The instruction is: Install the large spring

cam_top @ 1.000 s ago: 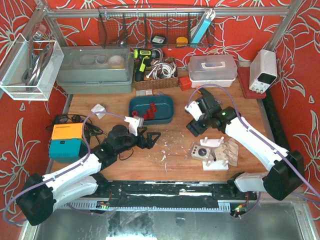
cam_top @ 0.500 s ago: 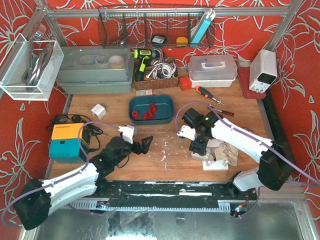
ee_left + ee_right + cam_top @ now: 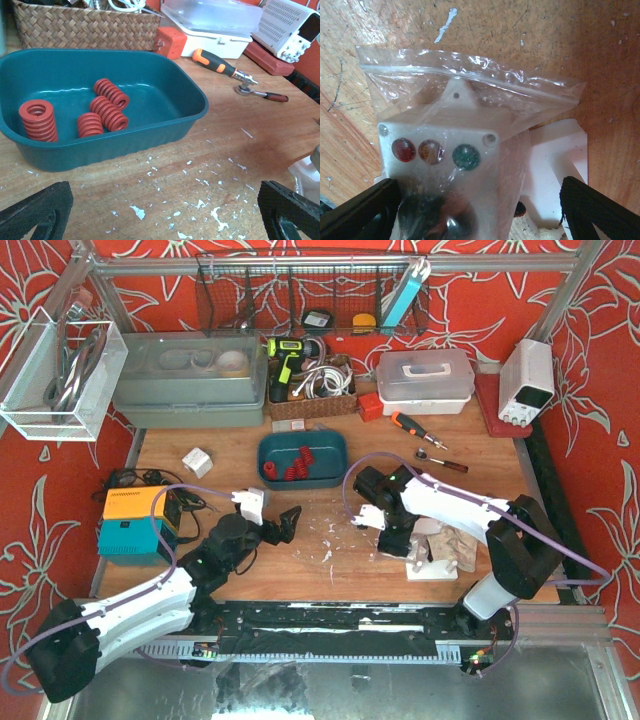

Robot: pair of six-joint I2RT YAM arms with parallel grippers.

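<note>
4 red springs in tray, nr screwdriver.

Four springs lay in the tray. The screwdriver lay at its 3 o'clock and the basket at 12 o'clock.

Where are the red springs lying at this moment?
The red springs lie inside the teal tray, mid-table in the top view, just in front of the wicker basket.

the left arm stretches low toward the middle, left pincer spread wide and empty. the right arm folds inward, right pincer aimed downward, jaws wide apart.
</note>
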